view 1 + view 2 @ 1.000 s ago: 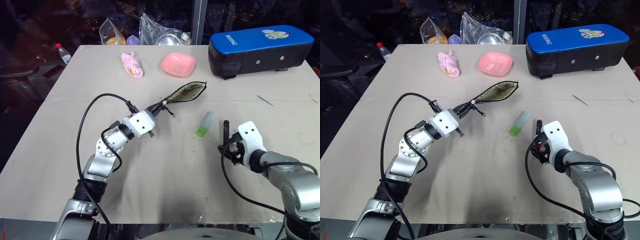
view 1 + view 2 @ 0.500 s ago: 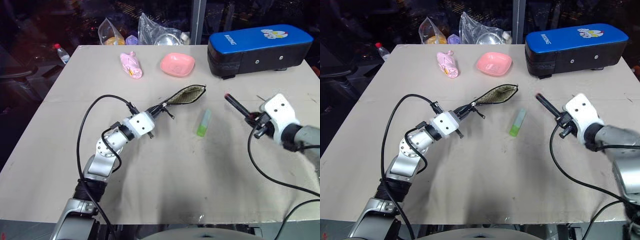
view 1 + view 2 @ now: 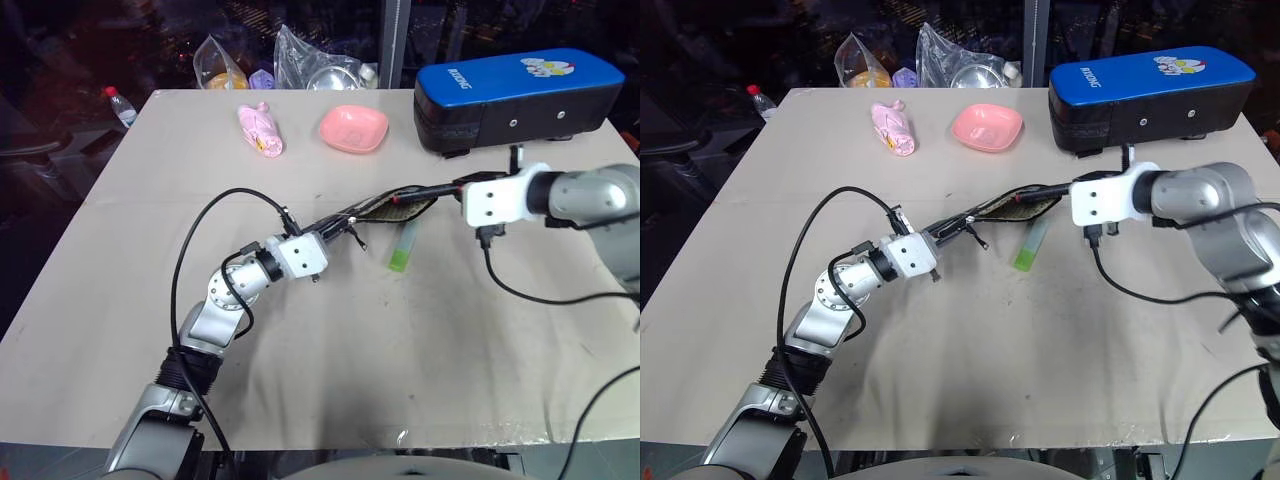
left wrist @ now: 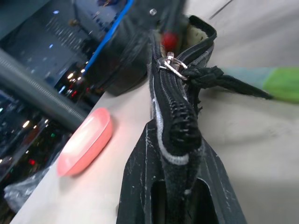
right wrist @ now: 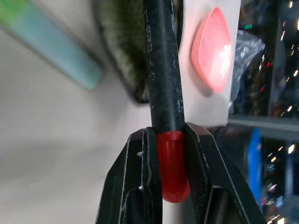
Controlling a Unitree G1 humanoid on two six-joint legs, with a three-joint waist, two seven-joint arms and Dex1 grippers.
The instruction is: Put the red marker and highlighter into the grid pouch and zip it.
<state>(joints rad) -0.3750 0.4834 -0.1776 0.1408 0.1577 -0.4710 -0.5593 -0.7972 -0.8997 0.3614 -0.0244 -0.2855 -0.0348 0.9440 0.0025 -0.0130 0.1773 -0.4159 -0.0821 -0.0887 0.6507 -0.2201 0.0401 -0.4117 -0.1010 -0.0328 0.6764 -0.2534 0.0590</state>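
My left gripper (image 3: pixel 335 228) is shut on the closed end of the grid pouch (image 3: pixel 392 206), holding it edge-up above the table; the pouch (image 4: pixel 180 105) has its zipper pull (image 4: pixel 170 65) hanging near the open, beige-lined mouth. My right gripper (image 5: pixel 168 135) is shut on the red end of the red marker (image 5: pixel 161 70). The marker (image 3: pixel 432 190) lies nearly level, and its black section reaches left to the pouch mouth. The light-green highlighter (image 3: pixel 403 245) lies on the table just below the pouch.
A big blue-and-black case (image 3: pixel 515 95) stands at the back right. A pink dish (image 3: pixel 354 128) and a pink wrapped item (image 3: pixel 260 130) sit behind the pouch. Plastic bags (image 3: pixel 320 65) and a bottle (image 3: pixel 118 105) lie past the far edge.
My right gripper lifted the red marker off the table, rolled over and carried it up and left to the pouch mouth. My left gripper shifted the pouch slightly right.
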